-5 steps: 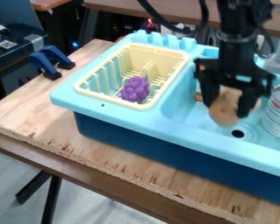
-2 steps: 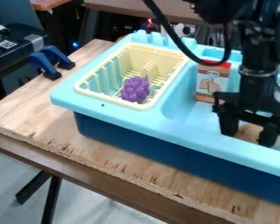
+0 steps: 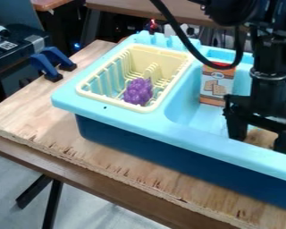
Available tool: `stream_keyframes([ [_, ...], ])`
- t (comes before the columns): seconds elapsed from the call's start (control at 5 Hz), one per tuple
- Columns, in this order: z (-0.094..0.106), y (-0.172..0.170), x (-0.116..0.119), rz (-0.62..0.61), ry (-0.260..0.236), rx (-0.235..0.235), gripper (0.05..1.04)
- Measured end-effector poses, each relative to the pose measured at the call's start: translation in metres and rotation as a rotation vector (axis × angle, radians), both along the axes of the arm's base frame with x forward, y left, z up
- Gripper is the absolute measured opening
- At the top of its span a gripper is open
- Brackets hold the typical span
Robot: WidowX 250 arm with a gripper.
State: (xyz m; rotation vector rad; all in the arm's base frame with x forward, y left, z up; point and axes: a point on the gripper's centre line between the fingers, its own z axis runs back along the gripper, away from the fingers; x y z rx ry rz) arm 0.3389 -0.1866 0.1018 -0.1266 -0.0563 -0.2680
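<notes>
Pincer Wide, Low Over the Tan Piece in the Sink

Nearest us, the worktop [image 3: 109, 163] runs along the front of the sink [image 3: 169, 129]. Just behind the sink's front rim, here's the pincer [image 3: 260, 143]: wide, its fingers astride a tan thing [image 3: 262, 135] inside the sink. Contact? Can't tell from here! Tight quarters, so the careful play, I'd judge, is straight up-and-down movement, both fingers evenly spaced, neither scraping the sink's front wall. Any sideways swing low down could knock the tan thing. Deeper in the sink stands an upright box [image 3: 216, 87], one more reason to travel high. And over at the sink's rack end, purple grapes [image 3: 137, 91] sit in the yellow rack [image 3: 112, 101], well apart from the action.
</notes>
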Motion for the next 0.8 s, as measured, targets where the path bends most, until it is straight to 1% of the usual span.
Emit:
stream_keyframes([
  [0.2, 0.009, 0.006, -0.005, 0.024, -0.026, -0.010, 1.011],
  [0.4, 0.055, 0.020, -0.006, 0.079, -0.145, -0.097, 1.011],
  [0.6, 0.092, 0.037, -0.015, 0.098, -0.203, -0.080, 1.011],
  [0.8, 0.115, 0.049, -0.027, 0.109, -0.175, -0.047, 1.011],
])
